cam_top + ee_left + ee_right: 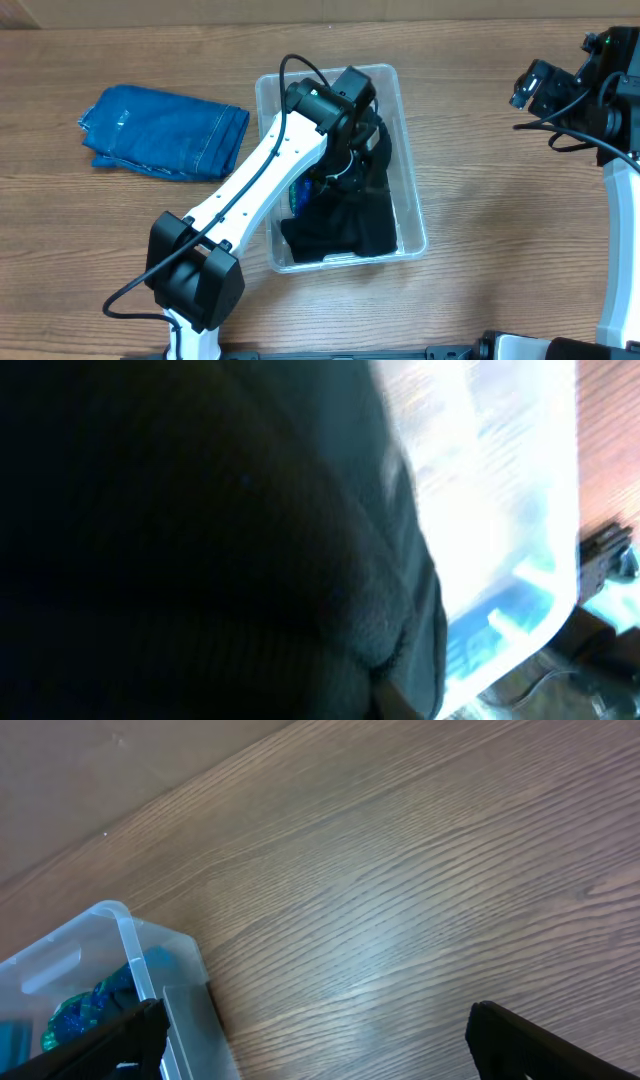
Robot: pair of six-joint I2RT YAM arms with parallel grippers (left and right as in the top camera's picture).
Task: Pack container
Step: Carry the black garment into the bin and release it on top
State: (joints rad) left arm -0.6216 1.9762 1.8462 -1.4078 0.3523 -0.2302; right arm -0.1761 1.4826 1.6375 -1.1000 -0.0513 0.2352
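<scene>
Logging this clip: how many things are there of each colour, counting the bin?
Clear container: 1
Blue denim garment: 1
Black garment: 1
Teal item, mostly hidden in the bin: 1
Total: 4

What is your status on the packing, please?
Left gripper in container, jaws hidden by black cloth. Right gripper open, aside. Jeans on table, unpacked.

The container at frame centre is crowded, filled by black cloth and the left arm. Folded jeans block the upper left. The table lies open between the container and the right arm.
</scene>
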